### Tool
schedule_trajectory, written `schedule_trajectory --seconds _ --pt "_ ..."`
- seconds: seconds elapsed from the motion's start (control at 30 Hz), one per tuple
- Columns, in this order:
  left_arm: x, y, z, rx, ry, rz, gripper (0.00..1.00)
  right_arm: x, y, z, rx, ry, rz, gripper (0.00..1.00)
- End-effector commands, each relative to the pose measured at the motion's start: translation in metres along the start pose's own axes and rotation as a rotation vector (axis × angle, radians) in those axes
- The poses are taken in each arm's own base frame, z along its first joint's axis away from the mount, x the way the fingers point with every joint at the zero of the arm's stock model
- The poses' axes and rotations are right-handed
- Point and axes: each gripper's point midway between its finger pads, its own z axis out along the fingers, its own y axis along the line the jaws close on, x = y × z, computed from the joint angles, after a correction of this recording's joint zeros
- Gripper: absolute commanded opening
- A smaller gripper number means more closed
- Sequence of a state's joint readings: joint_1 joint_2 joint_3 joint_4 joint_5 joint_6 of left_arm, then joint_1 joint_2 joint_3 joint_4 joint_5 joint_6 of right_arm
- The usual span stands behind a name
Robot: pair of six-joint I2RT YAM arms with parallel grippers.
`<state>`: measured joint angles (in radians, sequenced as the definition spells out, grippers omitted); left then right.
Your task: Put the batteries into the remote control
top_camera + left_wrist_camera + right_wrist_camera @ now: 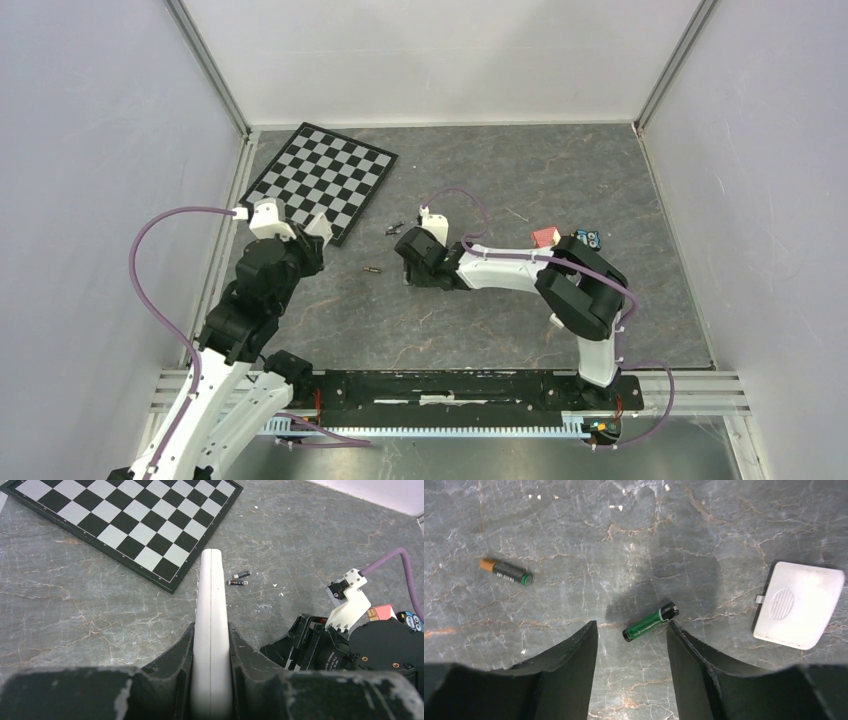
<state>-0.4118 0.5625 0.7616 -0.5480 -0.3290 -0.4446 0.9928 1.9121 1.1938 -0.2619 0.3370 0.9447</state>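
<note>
Half the remote control [211, 580] hides inside left tool [211, 632].

This is a robotics lab test cell. Plain pale panels [100, 150] close in a grey stone-patterned tabletop [500, 330] on the left, right and far sides, joined by bare aluminium posts [208, 65]. The left arm [245, 300] and right arm [580, 290] are bolted to a black rail [470, 385] along the near edge, with purple cables [195, 209] looping from them. A chessboard [320, 180] lies at the far left.
</note>
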Motion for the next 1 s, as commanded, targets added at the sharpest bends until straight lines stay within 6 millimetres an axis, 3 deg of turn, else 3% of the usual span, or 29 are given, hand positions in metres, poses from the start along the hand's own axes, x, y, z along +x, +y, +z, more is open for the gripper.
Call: schedule_trajectory --seconds 0.0,0.13,0.37,0.73,0.97 --pt "0.006 0.002 -0.001 -0.01 0.03 -0.013 0.02 0.012 -0.037 0.014 0.163 0.014 -0.057 0.56" --pt "0.024 0.014 -0.002 -0.082 0.097 -0.043 0.02 0.017 -0.046 0.017 0.198 0.013 -0.097 0.51" --pt "0.052 0.011 -0.003 -0.06 0.204 -0.059 0.02 0.02 -0.048 0.025 0.213 0.021 -0.178 0.44" --pt "0.06 0.01 -0.003 -0.048 0.23 -0.062 0.02 0.022 -0.035 0.028 0.183 0.016 -0.304 0.34" --pt "0.055 0.011 -0.003 -0.052 0.215 -0.047 0.02 0.008 -0.024 0.023 0.105 -0.024 -0.452 0.3"
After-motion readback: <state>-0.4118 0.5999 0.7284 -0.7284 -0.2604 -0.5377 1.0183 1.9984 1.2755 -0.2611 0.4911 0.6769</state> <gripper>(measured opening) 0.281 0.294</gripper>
